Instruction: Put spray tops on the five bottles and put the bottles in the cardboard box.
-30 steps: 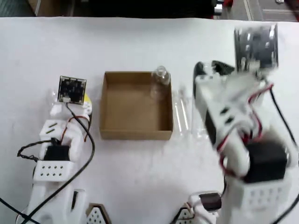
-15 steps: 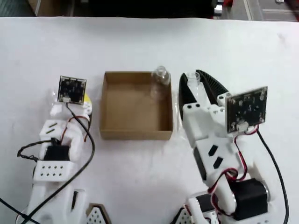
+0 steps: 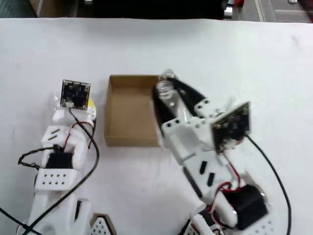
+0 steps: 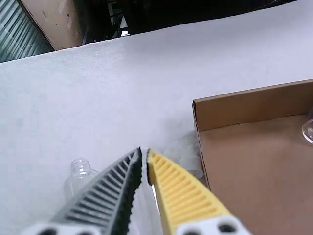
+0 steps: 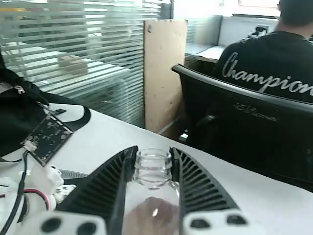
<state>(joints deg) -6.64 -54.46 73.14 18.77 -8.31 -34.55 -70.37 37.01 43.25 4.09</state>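
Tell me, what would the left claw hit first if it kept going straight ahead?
Probably nothing: the left gripper points over bare table, between a clear bottle and the cardboard box. Depth is unclear.

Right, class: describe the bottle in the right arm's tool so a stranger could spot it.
Find the cardboard box mid-table. Over its right wall the right arm's tool grips a clear bottle. Unlike the bottle standing at the box's far corner, it is clamped between two black fingers, bare threaded neck poking out.
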